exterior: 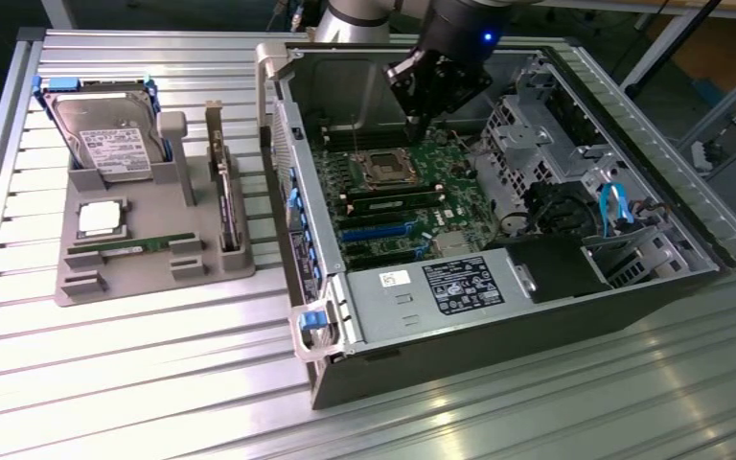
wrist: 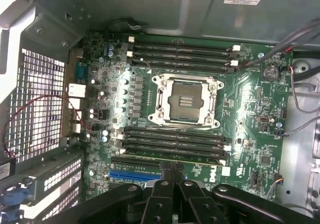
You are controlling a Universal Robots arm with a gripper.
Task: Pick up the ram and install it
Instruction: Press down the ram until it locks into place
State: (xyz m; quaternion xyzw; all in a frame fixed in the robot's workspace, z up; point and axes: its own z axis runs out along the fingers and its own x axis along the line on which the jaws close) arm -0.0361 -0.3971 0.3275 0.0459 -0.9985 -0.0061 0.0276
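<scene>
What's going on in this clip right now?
The robot arm's claw is shut and reaching down into the open computer case, just above the motherboard beside the empty processor socket. A green ram stick already sits in one of the memory slots below that socket. On the grey holder tray at the exterior view's left, another ram stick lies near a hard drive.

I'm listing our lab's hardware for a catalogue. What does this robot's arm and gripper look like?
In the exterior view, the arm is a smooth silver-grey tube ending in a black wrist housing with a small blue light. The gripper below it is all black, built from angular linkage bars. The wrist view shows glossy black links with round pivot joints, tapering to two slim black fingers.
</scene>
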